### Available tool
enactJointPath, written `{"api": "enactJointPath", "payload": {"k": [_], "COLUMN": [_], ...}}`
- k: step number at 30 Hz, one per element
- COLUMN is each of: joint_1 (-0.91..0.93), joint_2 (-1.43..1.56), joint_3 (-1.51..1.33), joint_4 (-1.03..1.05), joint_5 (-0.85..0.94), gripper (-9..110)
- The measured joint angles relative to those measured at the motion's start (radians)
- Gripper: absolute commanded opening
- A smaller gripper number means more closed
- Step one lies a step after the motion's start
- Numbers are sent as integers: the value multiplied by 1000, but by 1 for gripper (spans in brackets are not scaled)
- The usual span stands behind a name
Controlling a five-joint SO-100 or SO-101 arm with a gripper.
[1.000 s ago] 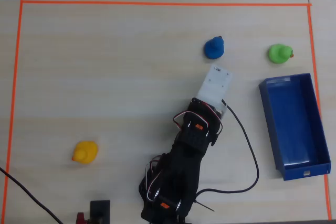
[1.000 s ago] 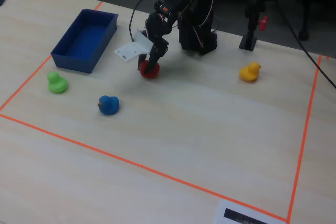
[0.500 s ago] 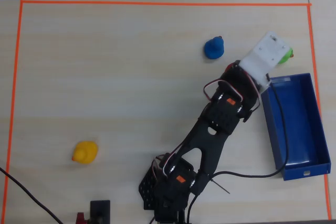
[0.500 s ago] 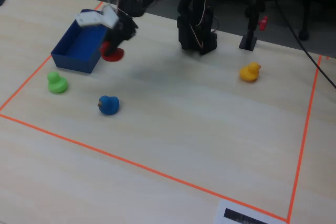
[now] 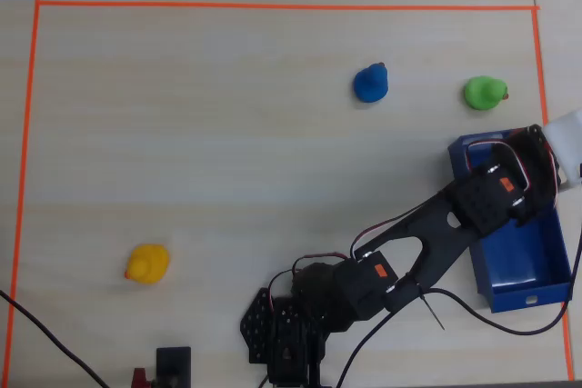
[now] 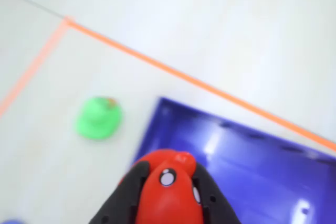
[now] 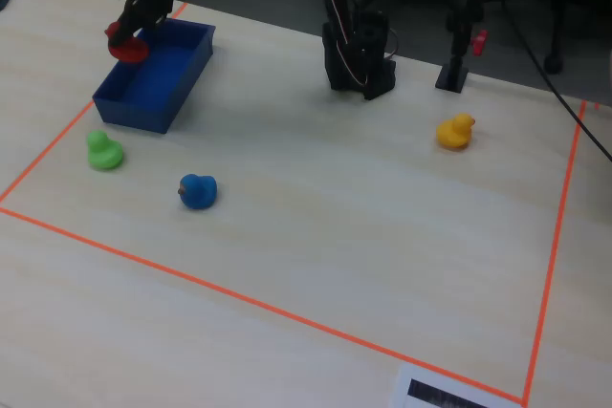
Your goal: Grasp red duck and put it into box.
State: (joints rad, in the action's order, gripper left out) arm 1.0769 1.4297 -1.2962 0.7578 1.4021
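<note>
Gripper point(image 6: 167, 208): black fingers closed around the red duck point(image 6: 168, 192), held clear of the desk point(image 7: 335, 198), head toward 12 o'clock in the wrist view. Box point(image 6: 252, 161): directly beyond the duck, from 12 to 3 o'clock. Green duck point(image 6: 98, 118): on the desk at 10 o'clock, beside the box's corner.

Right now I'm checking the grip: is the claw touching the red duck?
Touching. In the wrist view the claw has its dark fingers pressed against both sides of the red duck.
</note>
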Motion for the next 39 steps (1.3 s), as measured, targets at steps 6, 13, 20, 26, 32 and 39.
{"api": "enactJointPath", "payload": {"k": [6, 13, 20, 26, 32, 39], "joint_1": [49, 77, 81, 94, 95, 101], "joint_2": [-17, -63, -144, -179, -179, -179], "joint_3": [-91, -176, -190, -190, -210, -222], "joint_4": [-41, -152, -342, -419, -402, -273], "joint_5": [48, 61, 61, 72, 104, 164], "gripper": [0, 0, 0, 0, 0, 0]}}
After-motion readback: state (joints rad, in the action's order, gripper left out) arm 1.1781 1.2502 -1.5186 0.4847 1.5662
